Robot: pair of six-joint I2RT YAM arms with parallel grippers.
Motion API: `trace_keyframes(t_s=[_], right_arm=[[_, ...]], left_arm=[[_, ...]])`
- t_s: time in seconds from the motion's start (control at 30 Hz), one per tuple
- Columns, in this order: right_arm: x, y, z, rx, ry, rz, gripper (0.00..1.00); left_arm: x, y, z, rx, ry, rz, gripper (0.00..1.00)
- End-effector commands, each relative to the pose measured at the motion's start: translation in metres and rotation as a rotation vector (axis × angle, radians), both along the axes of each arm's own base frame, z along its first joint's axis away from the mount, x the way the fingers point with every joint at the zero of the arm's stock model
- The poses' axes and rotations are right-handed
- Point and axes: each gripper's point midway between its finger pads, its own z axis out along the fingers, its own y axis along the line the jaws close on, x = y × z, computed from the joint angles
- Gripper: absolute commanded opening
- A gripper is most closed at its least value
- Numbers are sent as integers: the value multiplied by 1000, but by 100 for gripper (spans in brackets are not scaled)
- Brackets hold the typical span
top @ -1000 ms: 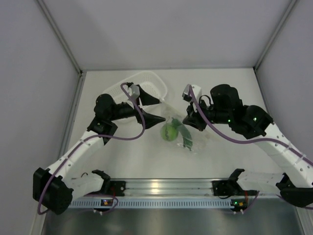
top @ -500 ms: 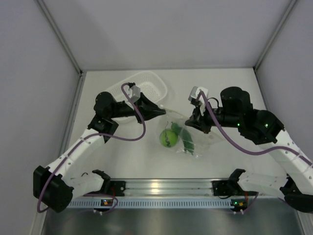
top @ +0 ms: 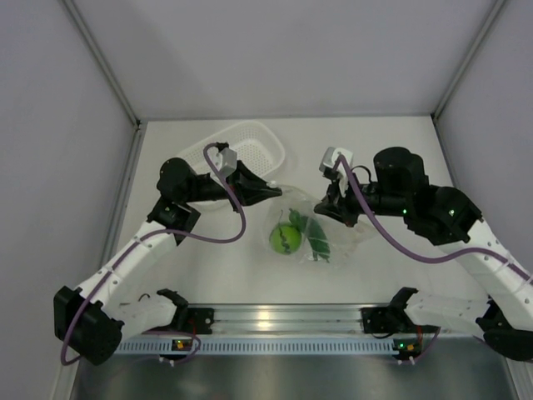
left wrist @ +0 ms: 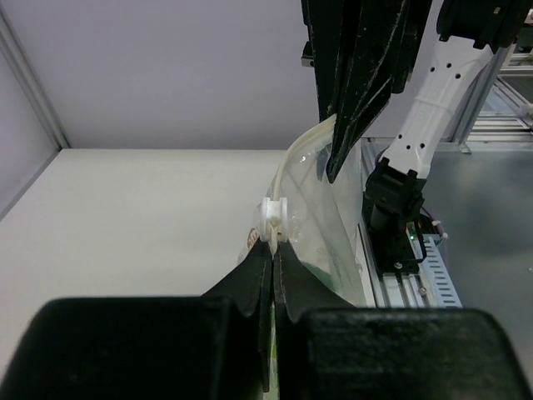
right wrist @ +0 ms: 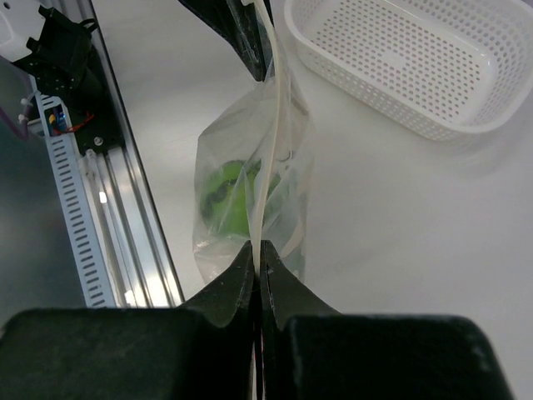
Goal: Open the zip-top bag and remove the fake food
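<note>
The zip-top bag (top: 306, 223) hangs clear and crinkly between my two grippers, its top edge stretched from one to the other. Inside it sit the fake food's lime-green ball (top: 285, 239) and dark green pods (top: 317, 243). My left gripper (top: 275, 187) is shut on the bag's left top corner, right at the white zip slider (left wrist: 275, 212). My right gripper (top: 321, 207) is shut on the opposite end of the zip strip (right wrist: 268, 150). In the right wrist view the bag (right wrist: 250, 196) dangles below the strip with the green ball (right wrist: 226, 200) showing through.
A white perforated basket (top: 250, 142) stands at the back left, just behind my left gripper. The aluminium rail (top: 275, 321) with the arm bases runs along the near edge. Grey walls close in the table on three sides.
My left gripper has closed on the bag's left corner. The right gripper stayed shut on the bag's top, and the bag shifted slightly.
</note>
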Motion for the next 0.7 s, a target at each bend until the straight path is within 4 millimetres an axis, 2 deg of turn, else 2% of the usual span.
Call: trace_keyframes(t_s=[0.0,0.1,0.13,0.17,0.33,0.37,0.4,0.47,0.5,0.67], right_arm=[[0,11,12,42,-47,43,0],[5,11,10,36,-57,25,0],[7,11,11,40,-60,12,29],[9,13,13,46,-66,6,37],[17,25,39,115,-123,17,39],[21,30,39,110,-123,27,39],[18,34,47,126,-130,61,39],[21,44,38,92,-103,99,39],[21,47,48,103,-109,109,39],[24,63,54,114,-107,167,39]], left_arm=[[-13,1,32,-55,-112,-30,0],[-13,1,30,-50,-101,-37,0],[-13,0,29,-49,-97,-39,0],[-14,0,29,-48,-96,-42,0],[-17,-1,25,-33,-86,-78,0],[-19,-1,23,-29,-86,-88,0],[-19,0,22,-27,-84,-90,0],[-19,-1,20,-25,-81,-88,0],[-18,-1,20,-27,-79,-83,0],[-15,-2,18,-23,-53,-79,0]])
